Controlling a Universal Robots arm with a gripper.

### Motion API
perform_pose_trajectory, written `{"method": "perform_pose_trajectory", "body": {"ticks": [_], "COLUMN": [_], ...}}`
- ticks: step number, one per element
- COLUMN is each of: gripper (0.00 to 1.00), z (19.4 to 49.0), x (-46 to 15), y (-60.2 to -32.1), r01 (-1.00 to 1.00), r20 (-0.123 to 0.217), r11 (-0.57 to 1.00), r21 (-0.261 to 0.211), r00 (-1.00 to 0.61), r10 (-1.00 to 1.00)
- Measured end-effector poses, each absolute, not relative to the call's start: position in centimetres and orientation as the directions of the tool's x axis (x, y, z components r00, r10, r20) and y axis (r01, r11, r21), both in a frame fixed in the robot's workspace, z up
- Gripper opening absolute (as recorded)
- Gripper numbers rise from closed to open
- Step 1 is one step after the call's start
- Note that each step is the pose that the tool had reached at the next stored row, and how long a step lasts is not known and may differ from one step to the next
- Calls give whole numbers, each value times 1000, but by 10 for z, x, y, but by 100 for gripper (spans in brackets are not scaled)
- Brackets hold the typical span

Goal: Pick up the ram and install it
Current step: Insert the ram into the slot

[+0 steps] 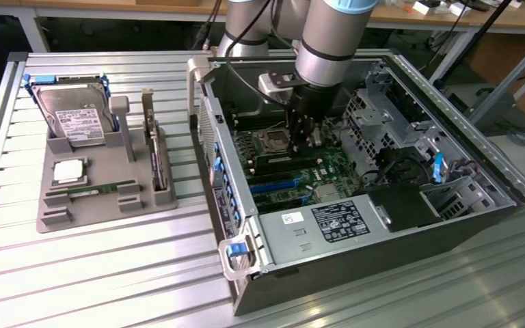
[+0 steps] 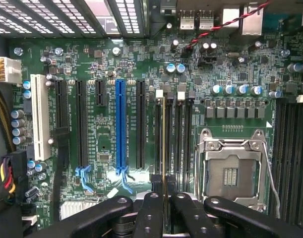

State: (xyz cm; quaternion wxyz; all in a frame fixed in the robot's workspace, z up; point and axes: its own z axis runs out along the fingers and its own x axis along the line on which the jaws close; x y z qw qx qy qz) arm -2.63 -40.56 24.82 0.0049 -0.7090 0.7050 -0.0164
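— Ribbed metal tabletop (image 1: 107,273) under everything, wasn't it?

— Yes. The open computer case (image 1: 409,225) lay on it, with a grey parts holder (image 1: 107,198) at the exterior view's left carrying a hard drive (image 1: 76,119) and a processor chip (image 1: 69,171).

— And your gripper (image 2: 164,196)?

— I had it down inside the case, above the motherboard (image 2: 106,64), fingers narrowed onto the ram (image 2: 164,139).

— Where was the ram exactly?

— Edge-on along a memory slot (image 2: 179,134), beside the empty processor socket (image 2: 230,171). Whether it was seated, I couldn't tell.
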Motion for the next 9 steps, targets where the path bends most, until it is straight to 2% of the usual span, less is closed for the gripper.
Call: {"method": "perform_pose_trajectory", "body": {"ticks": [9], "gripper": [13], "z": [242], "x": [-21], "y": [-410], "r01": [-1000], "r20": [16], "r11": [4], "r21": [-30], "r00": [-5], "r10": [-1000]}}
